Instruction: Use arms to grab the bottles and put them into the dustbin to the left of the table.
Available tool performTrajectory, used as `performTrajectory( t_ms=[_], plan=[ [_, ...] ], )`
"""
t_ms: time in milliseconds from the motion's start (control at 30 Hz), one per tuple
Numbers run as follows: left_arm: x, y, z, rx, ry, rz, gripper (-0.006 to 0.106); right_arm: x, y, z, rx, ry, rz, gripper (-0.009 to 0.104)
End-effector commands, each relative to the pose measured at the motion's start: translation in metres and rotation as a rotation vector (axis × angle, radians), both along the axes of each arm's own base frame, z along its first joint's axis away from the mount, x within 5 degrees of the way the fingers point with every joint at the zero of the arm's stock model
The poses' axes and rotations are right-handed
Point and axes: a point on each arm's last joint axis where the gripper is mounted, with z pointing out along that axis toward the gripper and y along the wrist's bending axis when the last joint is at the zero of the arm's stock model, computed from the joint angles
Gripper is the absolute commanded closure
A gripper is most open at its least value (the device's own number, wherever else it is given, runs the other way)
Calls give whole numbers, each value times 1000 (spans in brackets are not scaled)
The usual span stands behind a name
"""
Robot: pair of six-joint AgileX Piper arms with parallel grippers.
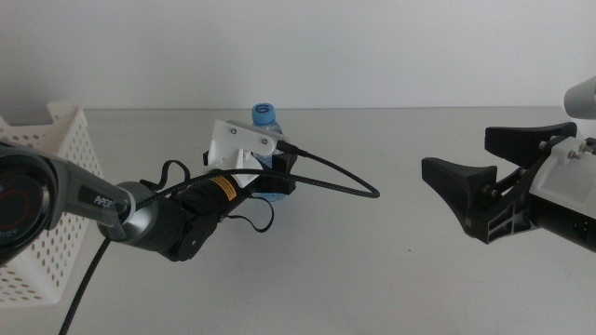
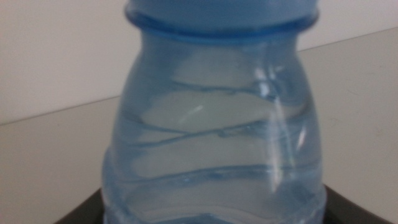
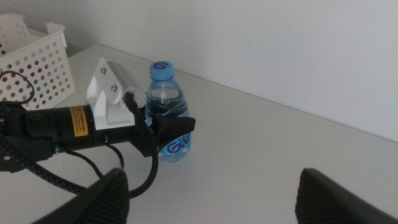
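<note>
The clear plastic water bottle with the blue cap (image 1: 266, 119) stands upright on the plain off-white tabletop (image 1: 372, 270), toward its far edge near the pale wall. My left claw (image 1: 276, 175) reaches in from the left and has the bottle between its dark jaws. In the right wrist view one black jaw lies across the front of the bottle (image 3: 166, 118) just above its blue lettering, touching it, so that claw (image 3: 169, 127) looks clenched on the bottle's body. In the left wrist view the bottle (image 2: 214, 124) fills nearly the whole picture, its ribbed shoulder close to the lens, with dark jaw tips showing at either lower corner. A thick black cable (image 1: 335, 177) loops from my left wrist out over the tabletop.

The white rectangular plastic basket with perforated walls (image 1: 51, 200) sits at the left side of the tabletop, well apart from the bottle.

My right claw (image 1: 466, 191) hovers at the right, released, its jaws spread wide, holding nothing, well apart from the bottle.
</note>
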Motion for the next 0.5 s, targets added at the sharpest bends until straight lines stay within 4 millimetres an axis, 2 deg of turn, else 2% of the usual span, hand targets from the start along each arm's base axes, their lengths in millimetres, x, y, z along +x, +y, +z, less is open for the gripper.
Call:
performTrajectory(
  t_ms=[0,33,133,467],
  plan=[
    [4,-1,38,-100,-126,2,72,0,0,18,45,-104,4,24],
    [3,-1,41,-118,-116,4,83,0,0,18,45,-104,4,24],
    [-1,1,59,-105,-64,14,101,0,0,18,45,-104,4,24],
    [-40,23,171,-8,-6,68,102,0,0,18,45,-104,4,24]
  ],
)
